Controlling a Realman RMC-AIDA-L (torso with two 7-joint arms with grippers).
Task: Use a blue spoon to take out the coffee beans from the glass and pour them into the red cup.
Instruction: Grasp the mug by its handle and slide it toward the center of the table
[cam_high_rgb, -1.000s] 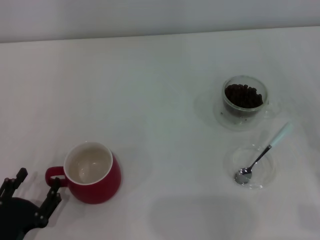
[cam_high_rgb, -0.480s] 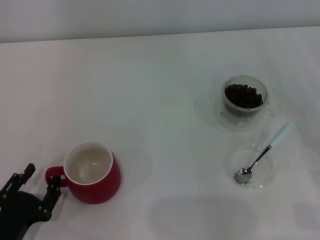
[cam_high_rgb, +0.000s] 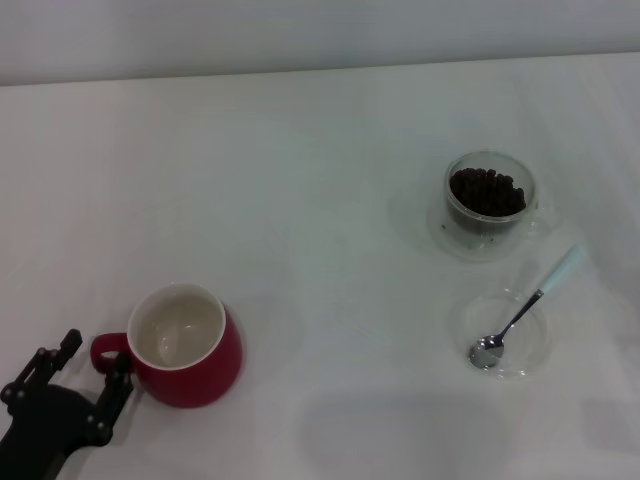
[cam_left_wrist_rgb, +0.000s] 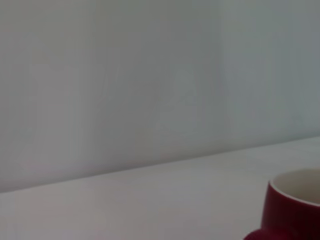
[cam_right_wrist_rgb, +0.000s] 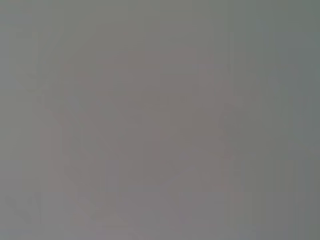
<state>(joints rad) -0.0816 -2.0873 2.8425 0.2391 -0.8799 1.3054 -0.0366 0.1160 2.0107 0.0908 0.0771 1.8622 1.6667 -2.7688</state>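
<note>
Spread apart, both jaws of the left gripper (cam_high_rgb: 88, 375), straddling the loop handle of the red cup (cam_high_rgb: 187, 345) without visibly pinching it; most likely lined up to steady the cup or take it by the handle. Right gripper nowhere in sight, its wrist view showing only a blank grey field.

Carrying everything: white table (cam_high_rgb: 300, 180). Near its front-left corner, the red cup, upright, white inside bare, handle turned toward the left edge and so toward the left arm. Seen again in the left wrist view as a red wall and pale rim (cam_left_wrist_rgb: 295, 210) at close range.

Toward the right edge, well apart from the cup, the glass (cam_high_rgb: 489, 200) on its clear saucer, filled with a dark heap of coffee beans (cam_high_rgb: 487, 191). Just nearer the front edge, a flat clear dish (cam_high_rgb: 500, 335) serving as a rest for the blue spoon (cam_high_rgb: 525, 308): metal bowl down in the dish, pale handle propped over the rim, pointing away toward the right edge, easy for a right-hand pickup. Spoon untouched, no beans moved; scooping not yet begun.
</note>
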